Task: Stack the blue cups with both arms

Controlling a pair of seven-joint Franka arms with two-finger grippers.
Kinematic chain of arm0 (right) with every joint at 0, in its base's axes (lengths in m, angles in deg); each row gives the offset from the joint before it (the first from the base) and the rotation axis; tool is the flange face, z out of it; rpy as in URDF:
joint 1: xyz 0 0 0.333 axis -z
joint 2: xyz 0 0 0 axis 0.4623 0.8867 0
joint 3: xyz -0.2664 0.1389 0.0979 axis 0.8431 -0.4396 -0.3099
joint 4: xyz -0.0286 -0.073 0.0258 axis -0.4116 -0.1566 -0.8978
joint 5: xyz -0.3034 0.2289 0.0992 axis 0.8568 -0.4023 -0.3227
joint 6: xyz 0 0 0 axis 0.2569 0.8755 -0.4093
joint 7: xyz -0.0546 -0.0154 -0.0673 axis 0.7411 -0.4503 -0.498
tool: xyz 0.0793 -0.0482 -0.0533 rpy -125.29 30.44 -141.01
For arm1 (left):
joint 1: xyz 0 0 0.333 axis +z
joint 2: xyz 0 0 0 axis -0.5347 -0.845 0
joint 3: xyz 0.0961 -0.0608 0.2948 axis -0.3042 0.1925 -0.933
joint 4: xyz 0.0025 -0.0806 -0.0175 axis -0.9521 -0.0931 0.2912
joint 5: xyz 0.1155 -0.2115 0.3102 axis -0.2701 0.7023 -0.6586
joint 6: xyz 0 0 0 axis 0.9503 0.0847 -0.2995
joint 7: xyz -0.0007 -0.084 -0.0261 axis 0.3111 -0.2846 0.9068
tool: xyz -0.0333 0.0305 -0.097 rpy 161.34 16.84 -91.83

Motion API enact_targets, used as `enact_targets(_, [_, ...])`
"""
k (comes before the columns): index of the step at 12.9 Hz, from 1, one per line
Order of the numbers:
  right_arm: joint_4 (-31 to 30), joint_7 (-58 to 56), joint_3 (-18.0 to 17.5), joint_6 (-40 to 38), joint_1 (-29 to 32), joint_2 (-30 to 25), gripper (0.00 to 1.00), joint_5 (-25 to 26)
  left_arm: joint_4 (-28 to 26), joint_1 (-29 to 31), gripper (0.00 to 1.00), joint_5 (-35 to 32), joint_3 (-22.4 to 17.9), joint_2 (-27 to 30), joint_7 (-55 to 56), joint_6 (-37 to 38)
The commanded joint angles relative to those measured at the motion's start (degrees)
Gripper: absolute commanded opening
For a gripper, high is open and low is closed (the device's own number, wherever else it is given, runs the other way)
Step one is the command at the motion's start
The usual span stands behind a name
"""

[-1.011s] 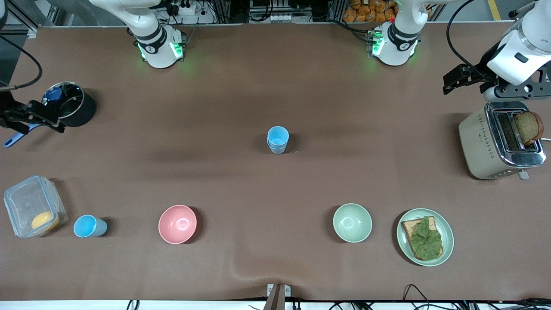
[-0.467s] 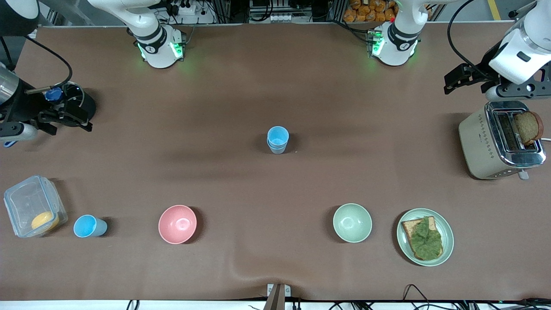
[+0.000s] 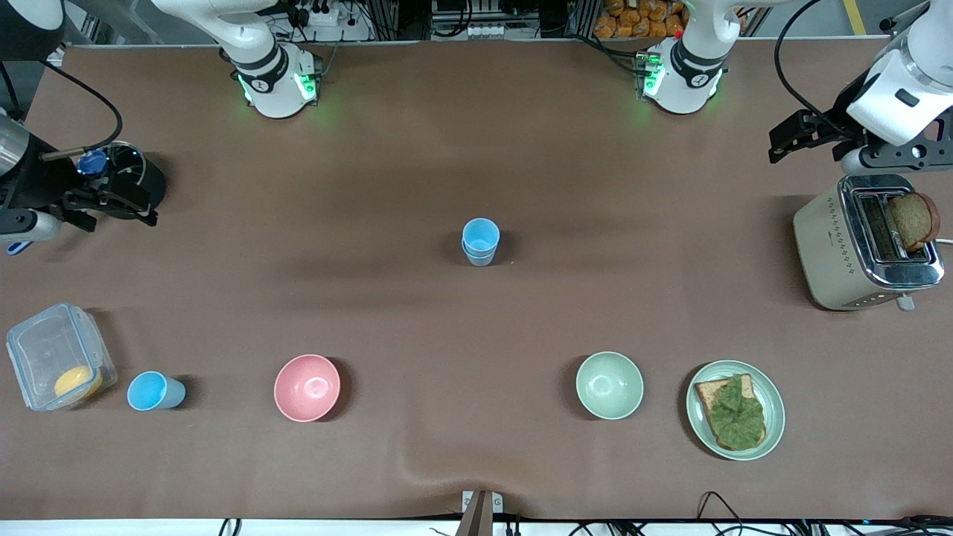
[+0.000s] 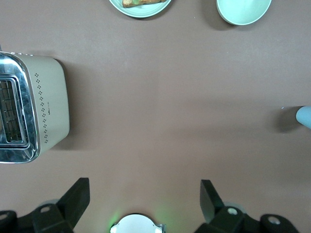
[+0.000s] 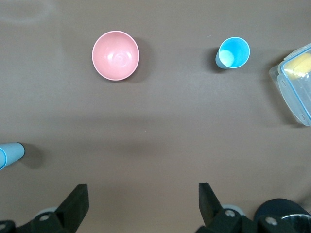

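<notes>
Counting three blue cups: two nested (image 3: 480,242), one alone (image 3: 154,391); two bowls; left gripper (image 3: 797,138) and right gripper (image 3: 112,202) gaping, empty.

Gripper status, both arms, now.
Left gripper: open, empty, up beside the toaster.
Right gripper: open, empty, over the black pot.

The right arm's black two-finger gripper (image 3: 112,202), jaws wide, now hangs over the black cylindrical pot (image 3: 141,182) instead of beside it. The left arm's black gripper (image 3: 800,134) still sits above the cream toaster (image 3: 841,249)
</notes>
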Motion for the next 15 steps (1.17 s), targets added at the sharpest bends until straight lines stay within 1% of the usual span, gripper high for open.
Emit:
enact_targets(1, [0.0,0.1,0.2,-0.5,1.1,-2.4,1.00,0.1,0.9,0.3,1.00,-1.0,0.2,0.0,-0.2,1.0])
enact_targets(3, [0.1,-0.1,0.7,-0.6,2.7,-3.6,1.00,0.2,0.9,0.3,1.00,-1.0,0.2,0.0,-0.1,1.0])
enact_targets(5, [0.5,-0.6,0.9,-2.5,3.6,-4.1,1.00,0.2,0.9,0.3,1.00,-1.0,0.2,0.0,-0.1,1.0])
enact_targets(8, [0.2,-4.9,1.6,-3.3,4.0,-4.6,1.00,1.0,0.9,0.3,1.00,-1.0,0.2,0.0,0.0,1.1])
enact_targets(13, [-0.3,-4.5,1.7,-4.3,4.1,-4.6,1.00,1.1,0.9,0.2,1.00,-1.0,0.2,0.0,0.2,1.0])
enact_targets(15, [-2.0,-4.5,1.5,-4.4,4.1,-5.3,1.00,2.0,0.9,0.2,1.00,-1.0,0.2,0.0,0.3,1.1])
